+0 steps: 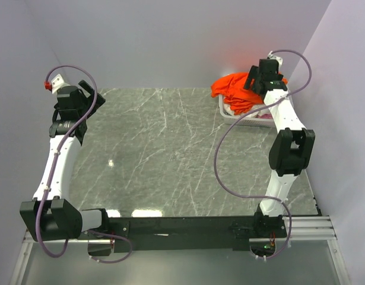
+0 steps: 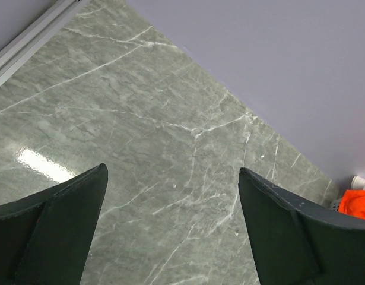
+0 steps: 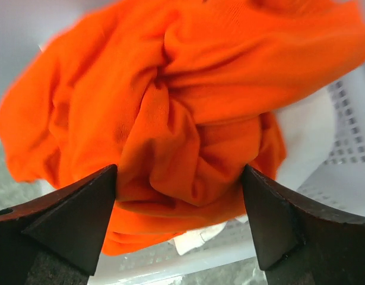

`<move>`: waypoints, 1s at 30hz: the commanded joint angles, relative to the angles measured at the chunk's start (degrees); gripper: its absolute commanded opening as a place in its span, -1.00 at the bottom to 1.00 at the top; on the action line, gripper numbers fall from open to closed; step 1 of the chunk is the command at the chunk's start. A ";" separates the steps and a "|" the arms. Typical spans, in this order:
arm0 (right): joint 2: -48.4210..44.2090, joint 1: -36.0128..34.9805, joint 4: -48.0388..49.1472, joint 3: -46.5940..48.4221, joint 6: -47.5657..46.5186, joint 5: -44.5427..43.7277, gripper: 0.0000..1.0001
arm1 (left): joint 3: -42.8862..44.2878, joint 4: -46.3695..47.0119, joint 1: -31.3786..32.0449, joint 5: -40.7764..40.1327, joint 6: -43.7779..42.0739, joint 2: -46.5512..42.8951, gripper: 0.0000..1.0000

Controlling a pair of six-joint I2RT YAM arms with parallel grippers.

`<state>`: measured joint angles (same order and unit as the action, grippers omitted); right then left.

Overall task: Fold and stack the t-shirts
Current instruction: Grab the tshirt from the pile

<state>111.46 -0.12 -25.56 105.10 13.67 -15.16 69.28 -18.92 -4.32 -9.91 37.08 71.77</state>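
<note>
Right pincer (image 3: 179, 172) spread wide, holding nothing, poised over orange t-shirt (image 3: 188, 83) heaped in white basket (image 3: 348, 142) at far right corner; left pincer (image 2: 173, 175) also agape above desk (image 2: 140, 101) — right should pinch one thick fold, then lift it clear of the basket.

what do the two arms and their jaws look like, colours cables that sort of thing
The left arm and right arm match: white links between bulky black joint housings. A thin purple cable loops along each, base to wrist; the left one's ends at a small red fitting. The jaws are dark, wedge-shaped, with flat inner faces.
</note>
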 commanded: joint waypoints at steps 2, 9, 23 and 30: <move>0.95 -0.14 -2.04 1.08 0.39 2.94 0.78 | -0.46 -0.77 0.19 -0.02 -1.13 -2.69 0.95; 2.80 2.58 -2.64 5.45 -1.63 7.33 -0.43 | 1.91 -0.86 0.10 1.21 -1.48 -0.84 0.95; -13.18 -8.39 -0.90 7.66 -2.24 9.89 -1.00 | 3.23 -0.68 0.10 -0.81 -4.12 -0.84 0.95; -13.02 -20.86 -2.47 19.15 -1.28 16.37 -1.00 | 4.20 -0.42 0.19 -1.69 -4.30 -0.49 0.98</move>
<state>100.64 -18.00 -29.74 117.58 12.29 -3.42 70.48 -20.64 -4.32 -10.44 33.95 71.75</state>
